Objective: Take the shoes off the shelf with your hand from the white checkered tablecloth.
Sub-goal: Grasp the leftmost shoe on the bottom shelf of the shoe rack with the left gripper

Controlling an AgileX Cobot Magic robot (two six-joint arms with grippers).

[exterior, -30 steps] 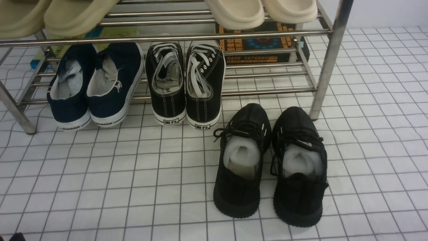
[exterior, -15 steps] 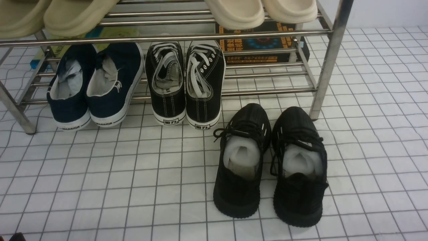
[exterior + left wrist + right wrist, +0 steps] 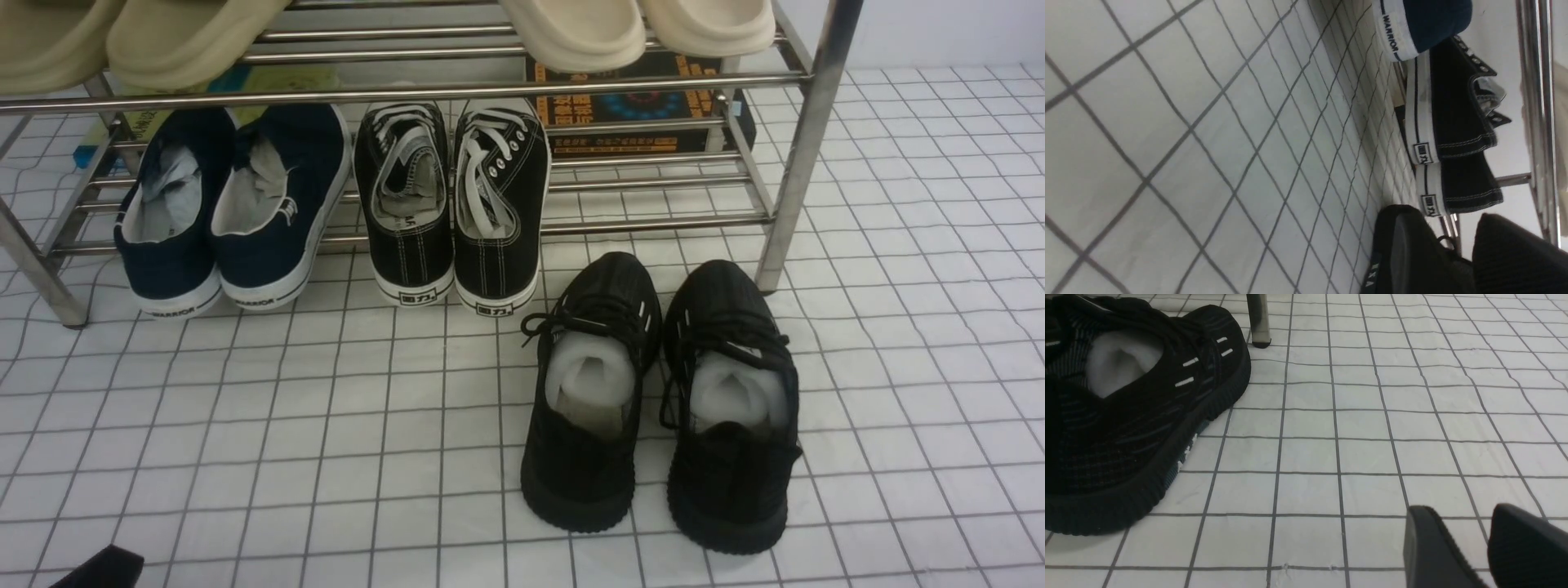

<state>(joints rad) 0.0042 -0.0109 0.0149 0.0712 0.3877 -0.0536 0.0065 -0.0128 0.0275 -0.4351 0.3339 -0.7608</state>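
Underneath everything, a white checkered tablecloth, faintly wrinkled, with a pale wall at the far right behind. Across the back, the steel shelf, two tiers of shiny bars on thick legs. At the far left, the left claw, low over the cloth and rolled onto its side, fingers aimed along the squares toward the row of heels. Jaws partway apart, nothing between them, nothing touched, and only a black sliver of it at the near corner of the front view. Well ahead of it, the navy shoes, side by side on the left end of the lower tier, heels toward the camera and out past the front bar, heel contact with the cloth unclear. Above them, beige slippers on the top tier. Just to the right, black canvas sneakers, on the same tier, heels out likewise. Behind the bars, a dark printed box. Further right, black knit sneakers down on the cloth in front of the shelf. Rightmost, the right claw, level and low, pointing forward beside the outer knit sneaker, fingers parted and empty.
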